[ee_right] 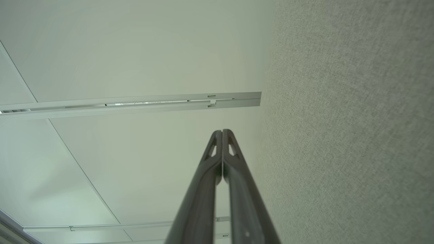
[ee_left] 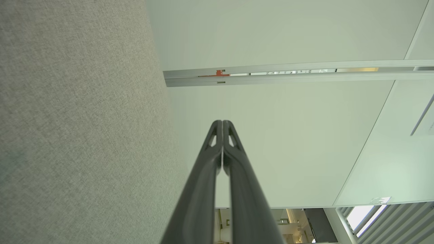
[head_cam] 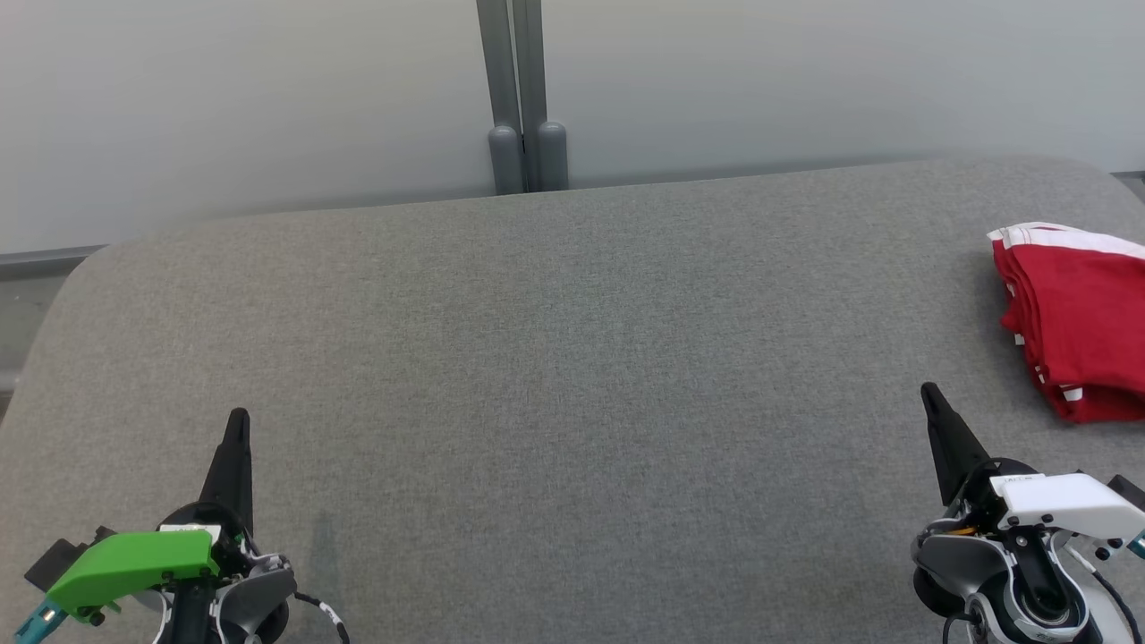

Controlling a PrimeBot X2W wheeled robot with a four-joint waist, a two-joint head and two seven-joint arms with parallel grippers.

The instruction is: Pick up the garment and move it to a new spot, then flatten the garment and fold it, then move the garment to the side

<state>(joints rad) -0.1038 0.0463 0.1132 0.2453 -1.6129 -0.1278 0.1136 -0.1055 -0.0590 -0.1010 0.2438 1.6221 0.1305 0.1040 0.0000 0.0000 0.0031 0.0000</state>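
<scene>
As far as counting goes, it's one garment (head_cam: pixel 1082 313), red with white trim, folded into a thick stack. It sits against the right edge of the grey fabric table (head_cam: pixel 572 358), about halfway between the far and near edges, and the head view cuts off its right side. Its long axis runs far to near, roughly along that right edge. The white-banded end points at the far edge, and the layered folds face left toward the middle of the table.

Two grippers, both well apart from the garment and not touching it. The right gripper (head_cam: pixel 930 394) is near the near-right corner, the closer of the two to the stack, with its fingers pressed together and pinching nothing. Its wrist view shows the same thing (ee_right: pixel 222 131). The left gripper (head_cam: pixel 238 420) is over by the near-left corner, also squeezed closed on nothing (ee_left: pixel 222 122).

Behind the far edge there's a pale wall (head_cam: pixel 268 107) with two grey posts (head_cam: pixel 528 156) side by side.
</scene>
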